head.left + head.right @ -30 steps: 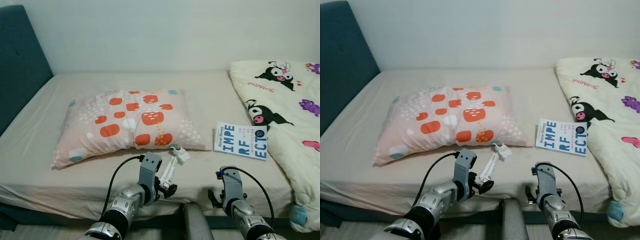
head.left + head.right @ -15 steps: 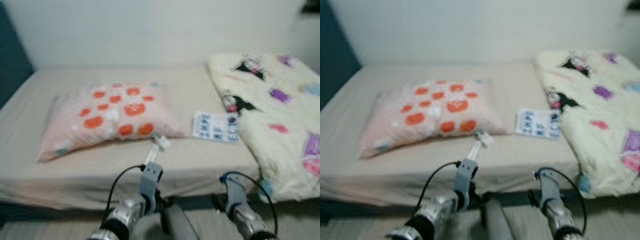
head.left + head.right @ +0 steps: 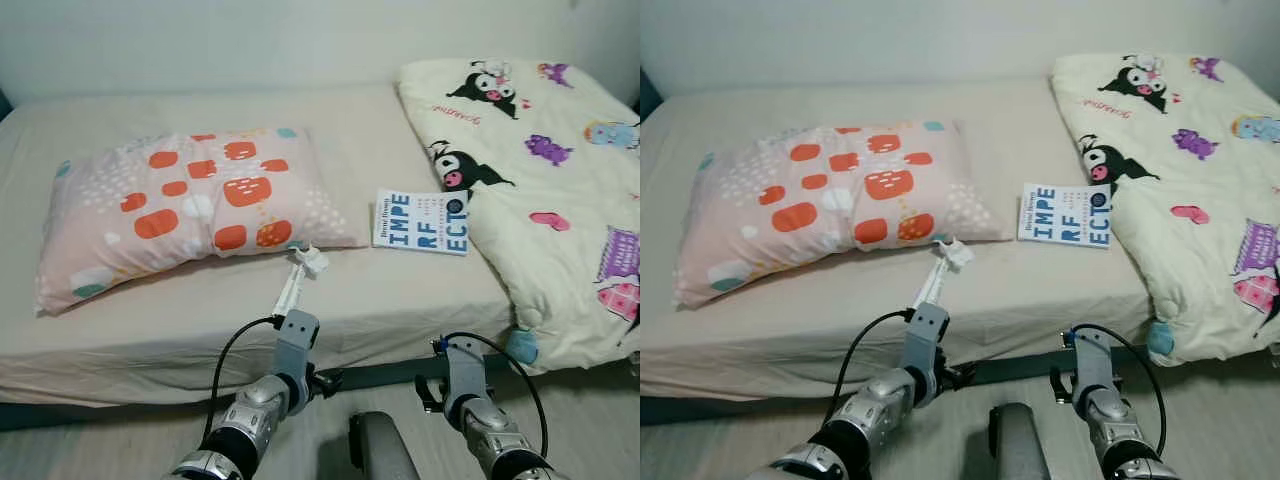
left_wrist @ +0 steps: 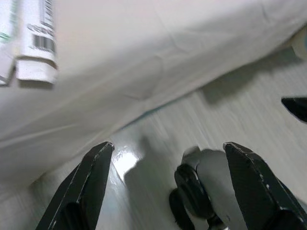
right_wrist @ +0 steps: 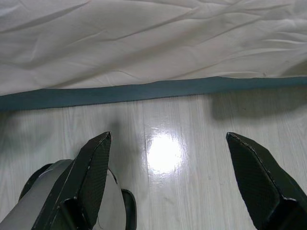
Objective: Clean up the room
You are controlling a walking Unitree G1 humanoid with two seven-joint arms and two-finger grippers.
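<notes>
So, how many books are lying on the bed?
1. The white paperback book with blue lettering lies flat on the beige bed sheet, between the orange-patterned pillow and the cream cartoon-print quilt. Others may be hidden under the quilt.

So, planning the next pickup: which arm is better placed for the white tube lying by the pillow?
Probably the left. The white tube lies on the bed just beyond the open left pincer; the right pincer hangs further off, nearer the book.
</notes>
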